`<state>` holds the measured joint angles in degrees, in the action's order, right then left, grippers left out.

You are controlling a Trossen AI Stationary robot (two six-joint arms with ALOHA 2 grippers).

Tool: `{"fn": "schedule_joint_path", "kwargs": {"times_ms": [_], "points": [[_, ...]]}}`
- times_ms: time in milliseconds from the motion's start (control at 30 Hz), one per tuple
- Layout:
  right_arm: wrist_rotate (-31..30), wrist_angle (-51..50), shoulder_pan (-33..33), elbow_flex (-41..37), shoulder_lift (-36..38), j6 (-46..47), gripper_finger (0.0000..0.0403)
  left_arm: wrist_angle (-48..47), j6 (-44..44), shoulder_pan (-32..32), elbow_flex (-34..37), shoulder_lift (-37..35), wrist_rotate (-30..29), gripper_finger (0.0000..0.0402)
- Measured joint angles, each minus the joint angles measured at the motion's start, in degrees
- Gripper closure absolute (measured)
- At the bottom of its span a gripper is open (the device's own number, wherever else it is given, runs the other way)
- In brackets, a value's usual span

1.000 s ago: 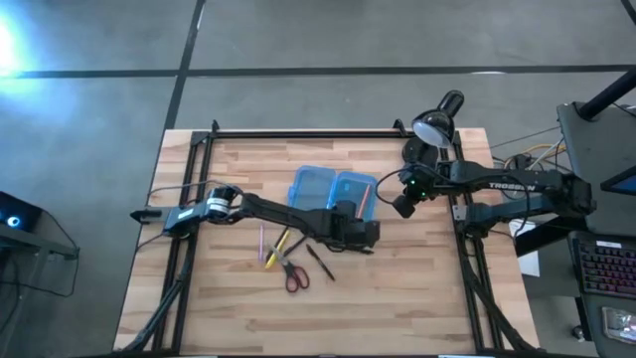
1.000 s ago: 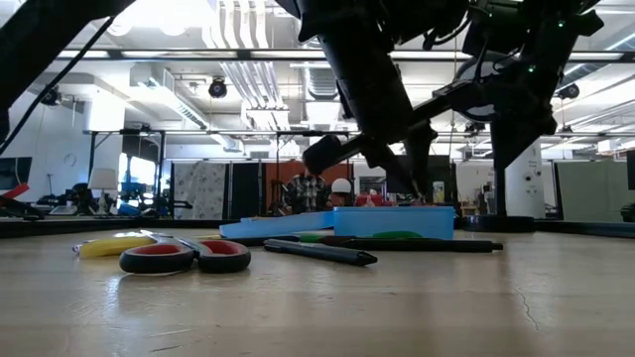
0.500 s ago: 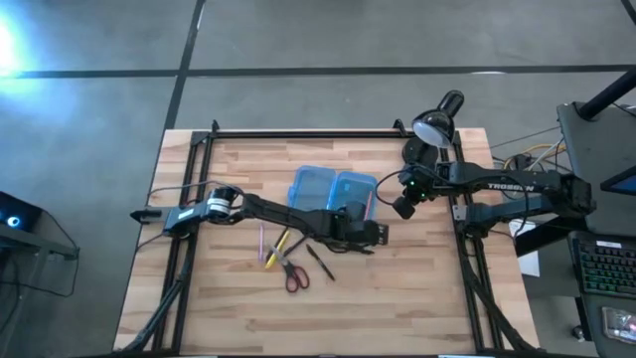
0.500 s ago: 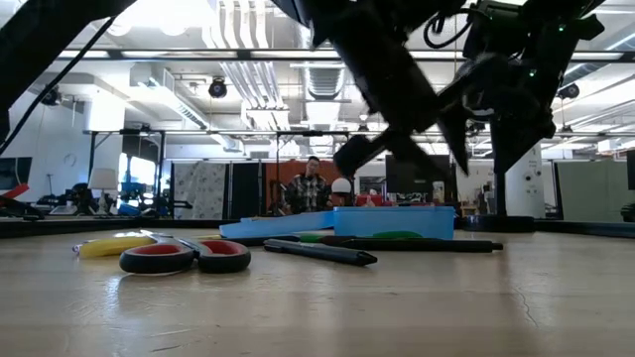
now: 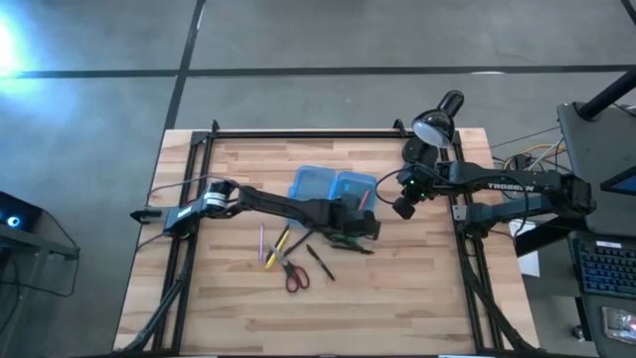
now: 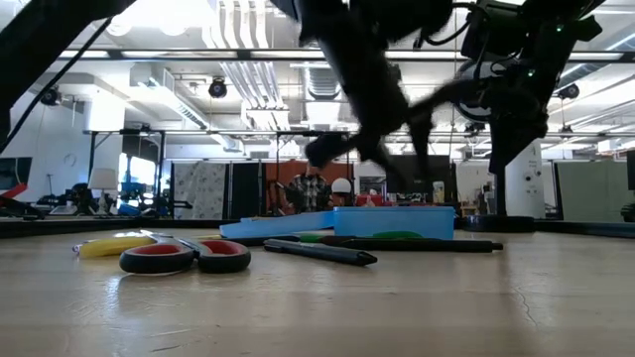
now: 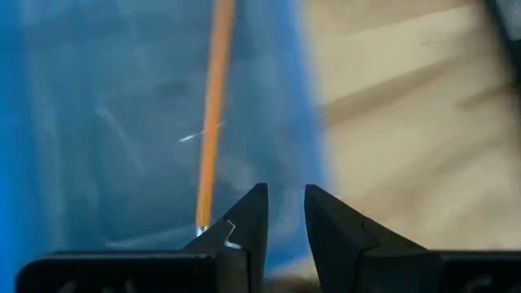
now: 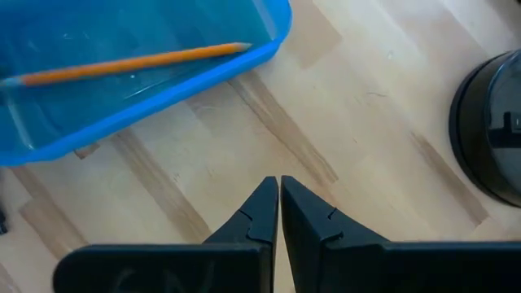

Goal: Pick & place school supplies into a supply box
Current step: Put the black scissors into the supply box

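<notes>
The supply box (image 5: pixel 333 189), translucent blue, lies open in the middle of the table. An orange pencil (image 7: pixel 212 122) lies flat on the floor of its right half (image 8: pixel 163 98). My left gripper (image 7: pixel 285 212) hovers over that half's near edge (image 5: pixel 366 221), open, with nothing between its fingers. My right gripper (image 8: pixel 278 203) is shut and hangs over bare wood to the right of the box (image 5: pixel 401 207). On the table near the box lie a pink pen (image 5: pixel 261 242), a yellow pencil (image 5: pixel 278 244), red-handled scissors (image 5: pixel 296 275), a black pen (image 5: pixel 320 264) and a green pen (image 6: pixel 397 235).
A black desk lamp (image 5: pixel 437 119) stands at the far right corner, its round base (image 8: pixel 488 130) close to my right gripper. Black rails frame the table's left, right and far sides. Bare wood stretches along the near edge.
My left gripper has swung a little toward the table's right edge and back toward the box, rolling its wrist. The orange pencil has stayed in the box.
</notes>
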<state>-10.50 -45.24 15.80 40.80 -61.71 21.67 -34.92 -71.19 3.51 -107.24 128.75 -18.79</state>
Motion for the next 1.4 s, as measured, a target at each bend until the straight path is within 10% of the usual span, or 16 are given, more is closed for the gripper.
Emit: {"fn": "schedule_joint_path", "kwargs": {"times_ms": [500, 700, 1000, 1400], "points": [[3.95, 1.69, 2.11, -0.35, -0.06, -3.73, 0.0394, -7.54, 5.52, -1.91, 3.22, -10.17, -2.86, 0.0335], [10.09, 3.76, 1.96, -0.44, -1.88, -1.73, 0.0384, -21.04, -5.53, 4.23, 9.73, -17.22, -0.16, 0.0328], [13.53, 4.16, 1.83, -0.46, -6.69, 4.19, 0.0284, -6.45, -38.75, 16.27, 27.18, -25.77, 5.52, 0.0242], [13.35, 5.61, 1.83, -0.46, -14.62, 4.42, 0.021, -6.8, -51.79, 21.82, 23.79, -20.94, 12.17, 0.0237]]}}
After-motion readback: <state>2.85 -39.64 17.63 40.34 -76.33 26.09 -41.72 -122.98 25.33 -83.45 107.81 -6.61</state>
